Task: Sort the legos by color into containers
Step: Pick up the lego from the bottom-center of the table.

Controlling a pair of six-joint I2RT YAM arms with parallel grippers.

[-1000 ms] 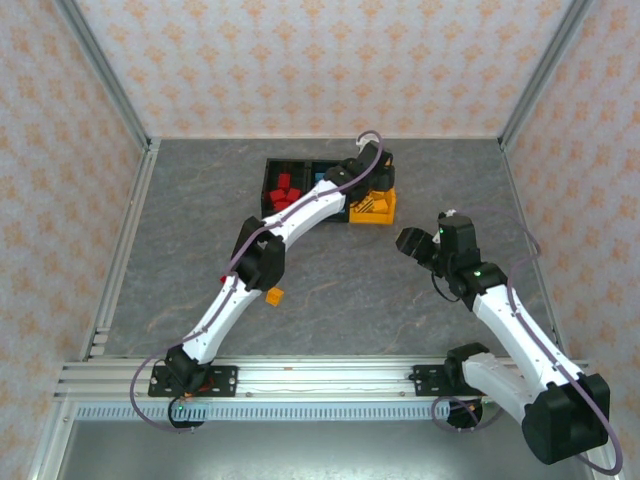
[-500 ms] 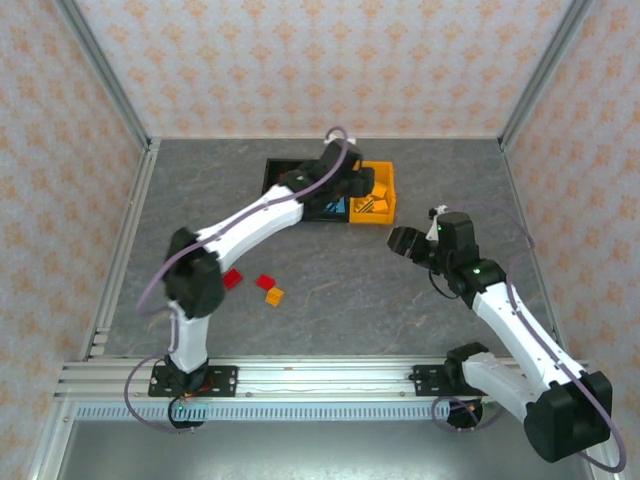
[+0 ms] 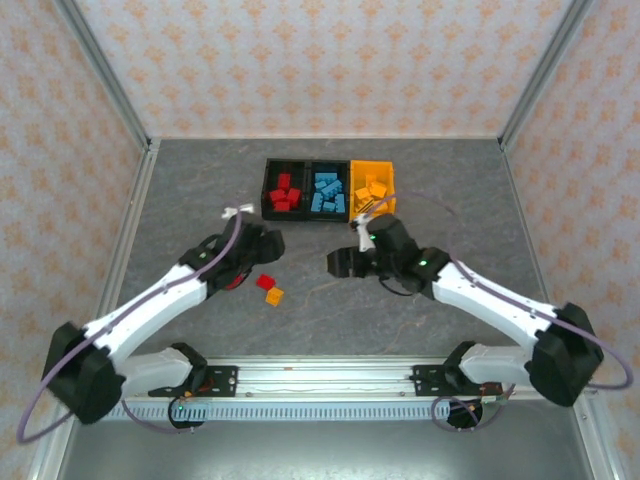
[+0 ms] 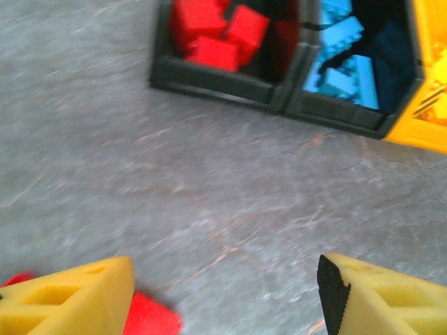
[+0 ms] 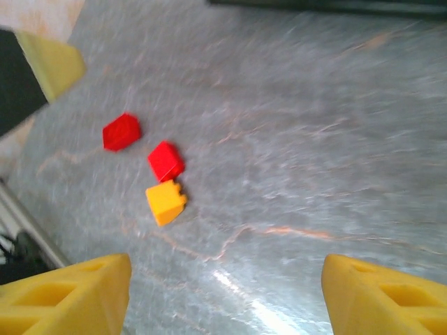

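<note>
The containers stand in a row at the back: a black bin of red legos [image 3: 283,188], a black bin of blue legos [image 3: 328,192] and an orange-yellow bin of yellow legos [image 3: 372,188]. Loose on the table lie a red brick [image 3: 265,282], an orange-yellow brick [image 3: 273,296] and a second red brick [image 3: 233,281], partly under my left arm. My left gripper [image 3: 264,244] hovers open just behind them, a red brick [image 4: 150,317] beside its left finger. My right gripper [image 3: 343,263] is open to their right, with the three bricks [image 5: 165,202] ahead of it.
The grey table [image 3: 440,190] is fenced by metal rails [image 3: 120,250] at the sides and walls behind. Bare tabletop lies between the bins and the loose bricks. Both arms now reach into the middle, their grippers a short way apart.
My left arm has swung back from the bins to the loose bricks at centre left. My right arm has moved left from the right side toward the centre.
</note>
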